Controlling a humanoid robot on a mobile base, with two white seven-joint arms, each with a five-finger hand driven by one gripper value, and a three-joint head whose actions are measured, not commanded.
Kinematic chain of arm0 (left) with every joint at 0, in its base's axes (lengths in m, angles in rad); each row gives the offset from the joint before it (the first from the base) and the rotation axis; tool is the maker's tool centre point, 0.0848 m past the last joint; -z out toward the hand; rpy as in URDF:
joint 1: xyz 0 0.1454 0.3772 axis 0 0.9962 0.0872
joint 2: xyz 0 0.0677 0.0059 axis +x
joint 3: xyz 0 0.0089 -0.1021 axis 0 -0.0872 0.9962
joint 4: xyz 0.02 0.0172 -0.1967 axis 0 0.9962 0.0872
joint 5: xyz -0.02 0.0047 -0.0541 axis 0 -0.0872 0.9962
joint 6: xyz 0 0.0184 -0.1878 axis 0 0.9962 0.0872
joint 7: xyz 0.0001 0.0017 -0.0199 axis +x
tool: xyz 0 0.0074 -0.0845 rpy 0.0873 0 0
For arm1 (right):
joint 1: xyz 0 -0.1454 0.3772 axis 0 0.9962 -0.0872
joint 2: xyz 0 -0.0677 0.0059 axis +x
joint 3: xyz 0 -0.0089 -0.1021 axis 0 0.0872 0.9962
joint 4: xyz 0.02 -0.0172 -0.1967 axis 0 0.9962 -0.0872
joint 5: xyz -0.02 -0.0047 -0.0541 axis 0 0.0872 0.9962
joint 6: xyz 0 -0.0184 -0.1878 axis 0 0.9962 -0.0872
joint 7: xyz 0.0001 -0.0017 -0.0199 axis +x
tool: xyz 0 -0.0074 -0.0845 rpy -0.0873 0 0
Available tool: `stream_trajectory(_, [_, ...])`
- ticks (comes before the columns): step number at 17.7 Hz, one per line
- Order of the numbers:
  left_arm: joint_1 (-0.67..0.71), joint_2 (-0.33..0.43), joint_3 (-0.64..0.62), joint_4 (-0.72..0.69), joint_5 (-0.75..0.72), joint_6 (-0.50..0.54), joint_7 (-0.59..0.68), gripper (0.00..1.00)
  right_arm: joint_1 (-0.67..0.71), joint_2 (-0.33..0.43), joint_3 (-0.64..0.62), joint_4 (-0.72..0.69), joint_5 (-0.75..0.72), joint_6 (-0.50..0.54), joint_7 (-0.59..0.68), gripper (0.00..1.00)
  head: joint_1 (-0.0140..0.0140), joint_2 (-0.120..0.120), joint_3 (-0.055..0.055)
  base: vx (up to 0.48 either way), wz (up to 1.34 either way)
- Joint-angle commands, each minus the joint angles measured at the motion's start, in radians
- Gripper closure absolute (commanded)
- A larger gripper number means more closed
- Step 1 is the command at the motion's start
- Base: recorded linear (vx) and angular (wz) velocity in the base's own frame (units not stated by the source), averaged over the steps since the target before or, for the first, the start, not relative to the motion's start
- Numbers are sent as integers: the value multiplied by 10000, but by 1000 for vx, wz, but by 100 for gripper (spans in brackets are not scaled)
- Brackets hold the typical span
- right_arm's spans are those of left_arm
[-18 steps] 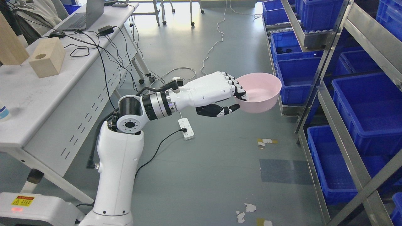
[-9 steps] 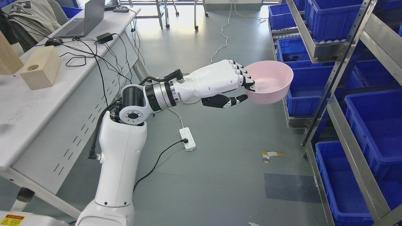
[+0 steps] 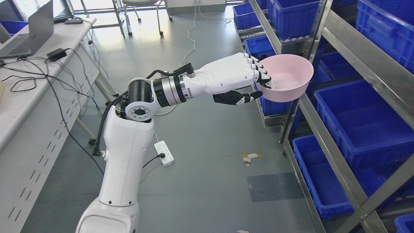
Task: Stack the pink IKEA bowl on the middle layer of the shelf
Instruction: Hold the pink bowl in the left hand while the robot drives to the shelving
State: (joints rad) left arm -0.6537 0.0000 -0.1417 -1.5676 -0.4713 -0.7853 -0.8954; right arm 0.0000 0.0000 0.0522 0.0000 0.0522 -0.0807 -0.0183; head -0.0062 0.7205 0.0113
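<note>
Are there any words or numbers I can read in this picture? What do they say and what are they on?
None can be read here.
The pink bowl held by the left hand: no label or brand shows.
The blue bins on the metal shelf: no writing visible.
The power strip on the floor: any marks are too small to read.
The laptop: nothing legible.

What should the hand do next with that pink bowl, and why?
Probably carry it a little further right, into the shelf. The left hand grips the pink bowl by its near rim, and the bowl hangs in the air at the metal shelf front, not yet resting on anything.
</note>
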Motion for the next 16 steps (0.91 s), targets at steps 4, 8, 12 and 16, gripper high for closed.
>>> stream_trajectory(4, [-857,175,97,60,-103,-1,-96,96,31,-175,0,-174,0,-6,-2,0,0,0,0,95,-695])
stream_trajectory(8, [-1331,175,314,213,-104,-1,-541,96,31,-175,0,-174,0,-6,-2,0,0,0,0,59,-849])
stream_trajectory(12, [-1760,175,98,213,-103,-1,-526,97,31,-175,0,-174,0,-6,-2,0,0,0,0,41,-999])
stream_trajectory(16, [-2634,175,588,992,-150,-1,-709,97,31,-175,0,-174,0,-6,-2,0,0,0,0,31,-1271])
